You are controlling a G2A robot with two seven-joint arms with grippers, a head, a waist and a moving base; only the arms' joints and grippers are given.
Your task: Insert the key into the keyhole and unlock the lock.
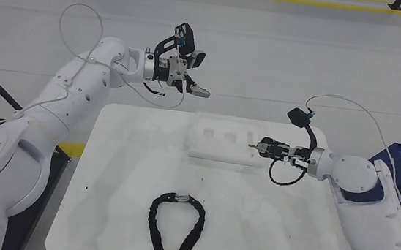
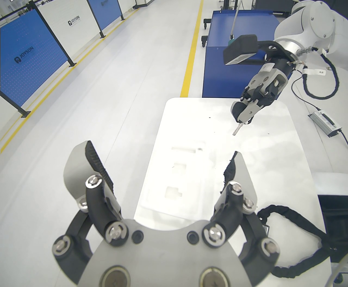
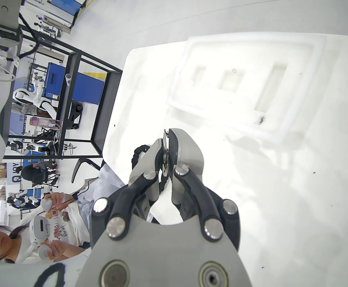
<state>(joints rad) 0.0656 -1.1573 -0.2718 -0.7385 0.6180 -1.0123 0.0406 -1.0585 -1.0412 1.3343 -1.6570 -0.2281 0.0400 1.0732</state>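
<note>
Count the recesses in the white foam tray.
3, in a row along the foam tray: a long recess nearest the right claw, a small recess midway, a third recess at the other end.

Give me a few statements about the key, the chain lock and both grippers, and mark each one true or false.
1. The right gripper is shut on the key. True.
2. The key already sits in the chain lock. False: it is held in the air near the foam tray, well apart from the lock.
3. The left gripper is open and holds nothing. True.
4. The chain lock lies inside the foam tray. False: it lies as a closed loop on the bare table, on the side of the tray nearer the robot.
</note>
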